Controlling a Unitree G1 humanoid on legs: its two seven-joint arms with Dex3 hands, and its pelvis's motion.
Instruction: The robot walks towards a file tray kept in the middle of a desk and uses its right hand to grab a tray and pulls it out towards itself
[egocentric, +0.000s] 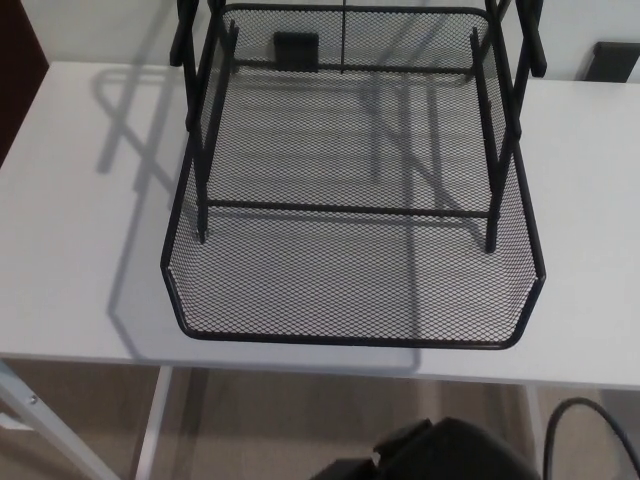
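Observation:
A black wire-mesh file tray (350, 290) stands in the middle of the white desk (80, 250). Its lowest tray sticks out forward of the frame's two front posts (200, 200), and its front rim (350, 341) lies close to the desk's near edge. The upper tiers are cut off by the top of the picture. A black rounded part of the robot (450, 455) shows at the bottom edge, below the desk's front and apart from the tray. It may be my right hand, but I cannot tell how it is held. My left hand does not show.
A dark object (615, 60) sits at the desk's far right edge, and a small black block (295, 45) shows behind the mesh. White desk legs (155, 420) and a black cable (590, 425) are below the front edge.

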